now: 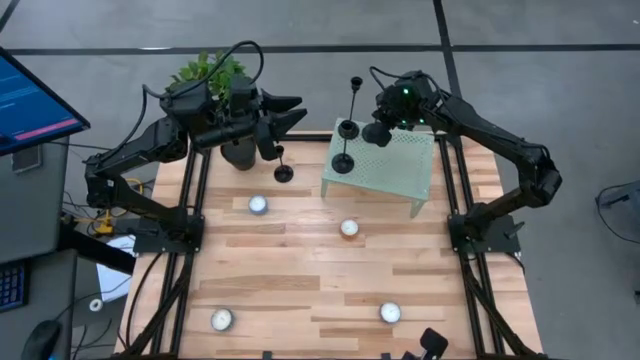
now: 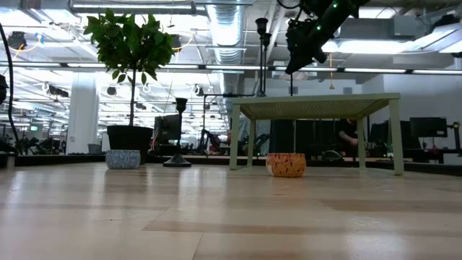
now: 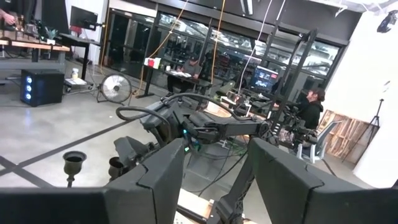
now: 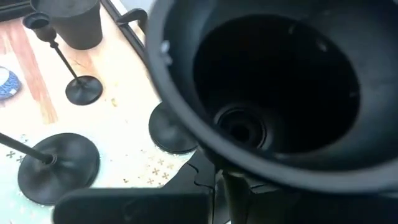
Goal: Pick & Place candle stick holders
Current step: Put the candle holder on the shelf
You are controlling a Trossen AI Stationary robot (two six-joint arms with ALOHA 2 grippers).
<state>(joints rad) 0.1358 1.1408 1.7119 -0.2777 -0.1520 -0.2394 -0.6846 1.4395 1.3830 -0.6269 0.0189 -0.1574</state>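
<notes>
Three candle stick holders stand on the pale green stand (image 1: 410, 165) — one (image 1: 343, 160) at its front-left corner, one (image 1: 348, 128) behind it, a short one (image 1: 377, 133) clamped in the right gripper (image 1: 382, 128). Another (image 1: 282, 168) stands on the table (image 1: 300, 280) beside the plant pot (image 1: 238, 152) — the left gripper (image 1: 290, 112) hangs part-open above, empty.

An open-plan lab or workshop; exposed ceiling ducts (image 2: 216, 29), glass partitions (image 3: 205, 56), desks with monitors (image 2: 426, 128).

plant pot (image 1: 238, 152) far edge | green stand (image 1: 400, 175) far right | tealights (image 1: 258, 204) scattered on wood table (image 1: 300, 280)
</notes>
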